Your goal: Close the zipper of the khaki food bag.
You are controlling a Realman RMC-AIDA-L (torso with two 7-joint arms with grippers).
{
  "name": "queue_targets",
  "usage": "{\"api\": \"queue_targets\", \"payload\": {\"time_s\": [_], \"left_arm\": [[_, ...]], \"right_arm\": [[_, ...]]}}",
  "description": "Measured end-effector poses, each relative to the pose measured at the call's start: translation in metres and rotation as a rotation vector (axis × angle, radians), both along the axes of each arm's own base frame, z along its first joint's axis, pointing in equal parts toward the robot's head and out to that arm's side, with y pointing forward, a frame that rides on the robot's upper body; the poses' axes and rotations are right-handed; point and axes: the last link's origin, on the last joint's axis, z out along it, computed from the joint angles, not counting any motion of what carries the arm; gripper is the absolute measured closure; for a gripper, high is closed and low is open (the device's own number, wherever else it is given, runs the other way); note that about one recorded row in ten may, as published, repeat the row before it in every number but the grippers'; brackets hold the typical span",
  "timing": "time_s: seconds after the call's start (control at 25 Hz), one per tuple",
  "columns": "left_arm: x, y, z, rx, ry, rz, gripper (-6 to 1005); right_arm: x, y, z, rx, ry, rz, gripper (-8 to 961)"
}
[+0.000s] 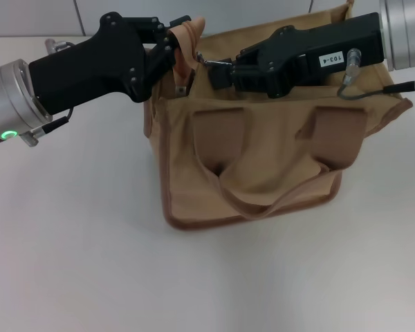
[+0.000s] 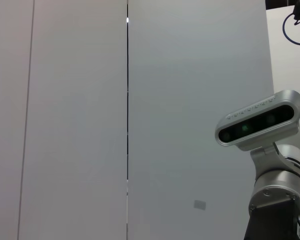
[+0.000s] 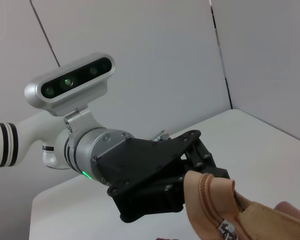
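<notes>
The khaki food bag (image 1: 263,159) stands on the white table, its near loop handle hanging down the front. My left gripper (image 1: 178,54) is at the bag's top left end, shut on the tan fabric end tab (image 1: 191,31). The right wrist view shows the same: the left gripper (image 3: 192,172) pinches that tab (image 3: 210,197). My right gripper (image 1: 220,69) lies over the bag's top, shut on the zipper's silver pull tab (image 1: 209,63), close to the left end. The metal slider (image 3: 225,230) shows in the right wrist view. My right arm hides most of the zipper track.
The white table (image 1: 90,242) spreads to the left of the bag and in front of it. Grey wall panels (image 2: 90,120) stand behind. The left wrist view shows only the wall and my right arm's wrist camera (image 2: 260,122).
</notes>
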Motion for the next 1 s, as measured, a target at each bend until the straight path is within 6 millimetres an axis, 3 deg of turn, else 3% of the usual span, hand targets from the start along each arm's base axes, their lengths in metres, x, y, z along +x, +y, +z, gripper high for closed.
{"api": "queue_targets", "payload": {"time_s": [0.28,0.52,0.6,0.8,1.0], "left_arm": [[0.0007,0.0005,-0.0005,-0.002,0.000,-0.001,979],[0.0011,0.0009,0.0000,-0.002,0.001,-0.003,979],[0.0015,0.0012,0.0005,0.000,-0.001,-0.004,979],[0.0016,0.0012,0.0007,0.001,-0.002,-0.005,979],[0.0017,0.0011,0.0006,-0.001,-0.002,-0.006,980]], "right_arm": [[-0.0039,-0.0039,-0.0040,-0.029,-0.012,0.027,881],[-0.0041,-0.0047,-0.0035,-0.032,-0.012,0.032,800],[-0.0007,-0.0045,0.0003,-0.026,0.003,0.018,574],[0.0020,-0.0072,0.0031,-0.044,0.012,0.011,360],[0.0012,-0.0090,-0.0006,-0.068,0.006,0.016,360]]}}
